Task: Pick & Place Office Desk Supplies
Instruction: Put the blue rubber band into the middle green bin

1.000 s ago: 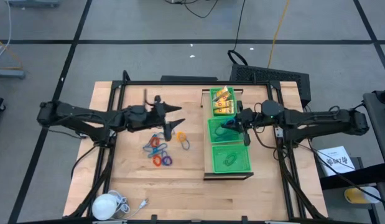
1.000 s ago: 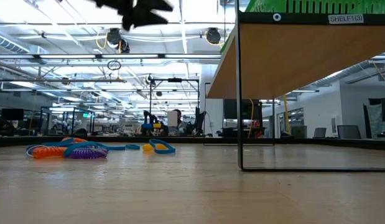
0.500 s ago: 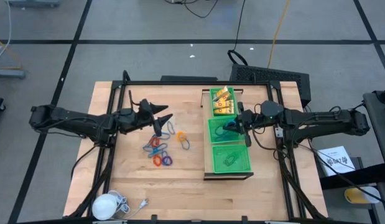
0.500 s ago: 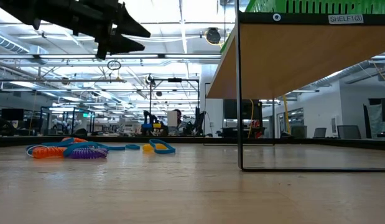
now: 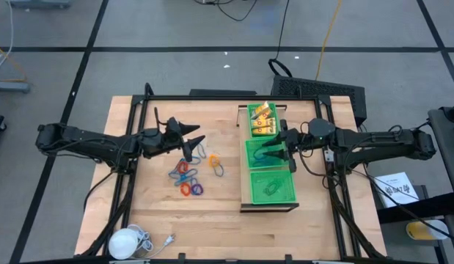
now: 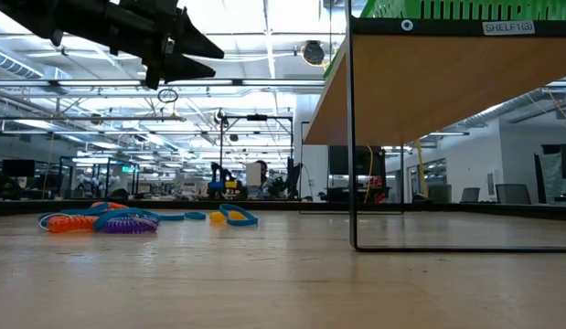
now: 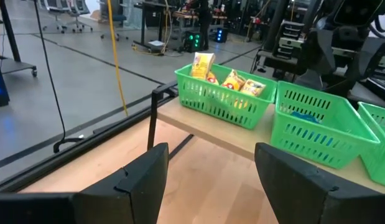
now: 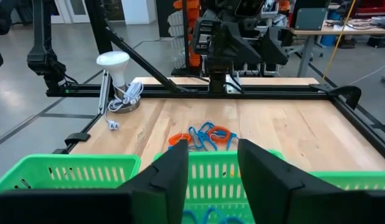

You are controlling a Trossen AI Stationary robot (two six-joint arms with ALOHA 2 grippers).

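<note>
Right gripper [image 5: 274,152] sits over the middle green basket [image 5: 250,163] on the shelf, fingers parted with a gap between them in its own wrist view, and a blue clip-like piece [image 5: 269,154] lies in that basket right under it (released, by the look of it, though I can't see whether anything touches). Over on the other side, the left gripper [image 5: 191,146] hangs above the table [image 5: 138,198], jaws spread and empty, pointing toward the shelf. Now the relation that matters: the loose pile of rings [image 5: 187,178], red, orange, purple and blue, lies on the wood just beside and slightly nearer the front edge than the left gripper, and well apart from the right one. So the left arm is clearly the nearer, and it would have to come down and a touch toward the front edge to reach them. Yellow packets [image 5: 262,119] already sit in the far basket [image 5: 249,132]; the near basket [image 5: 271,189] holds a dark green loop-like piece.
</note>
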